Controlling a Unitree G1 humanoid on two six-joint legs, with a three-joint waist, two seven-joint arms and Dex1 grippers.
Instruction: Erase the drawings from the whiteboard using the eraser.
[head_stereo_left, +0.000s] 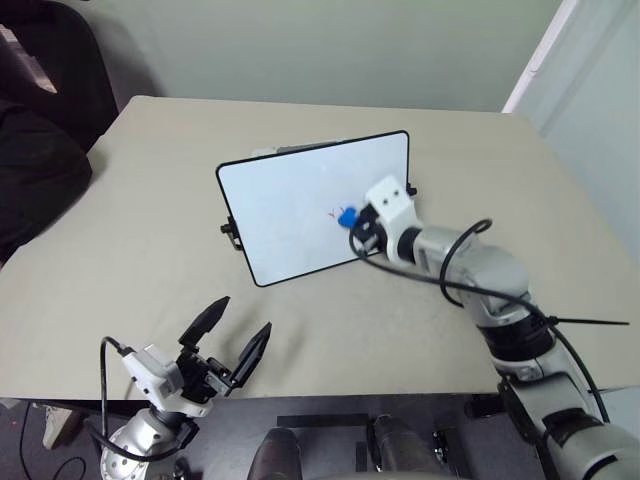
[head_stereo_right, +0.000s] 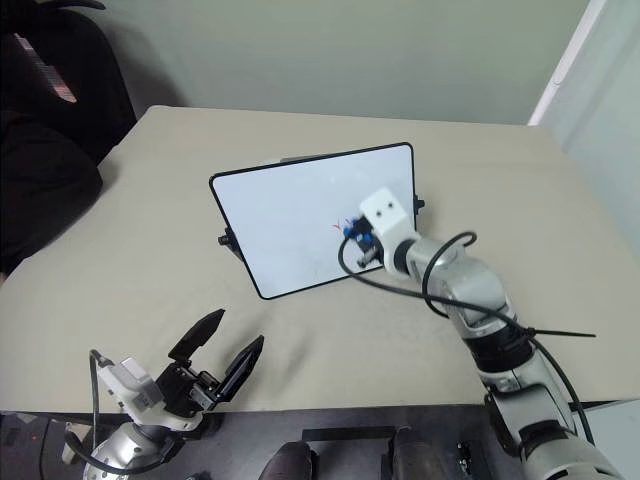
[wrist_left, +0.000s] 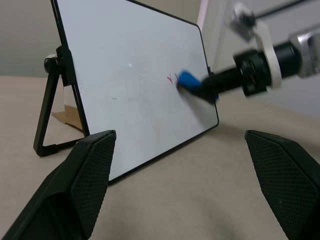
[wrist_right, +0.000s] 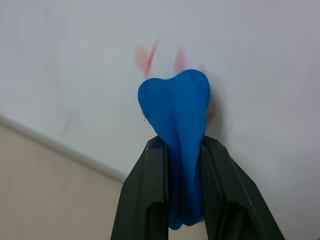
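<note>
The whiteboard (head_stereo_left: 300, 205) stands propped and tilted on the tan table, black-framed. A small red scribble, the drawings (head_stereo_left: 333, 212), sits on its right half. My right gripper (head_stereo_left: 352, 224) is shut on the blue eraser (head_stereo_left: 345, 217), which presses against the board right beside the red marks. In the right wrist view the eraser (wrist_right: 177, 115) bulges between the two black fingers (wrist_right: 145, 195), with the red strokes (wrist_right: 147, 57) just past its tip. My left gripper (head_stereo_left: 232, 335) hangs open near the table's front edge, well short of the board.
The tan table (head_stereo_left: 130, 240) spreads wide around the board. A black stand (wrist_left: 50, 115) props the board from behind. A dark chair (head_stereo_left: 40, 130) sits off the table's left side. A black cable (head_stereo_left: 470, 290) loops along my right arm.
</note>
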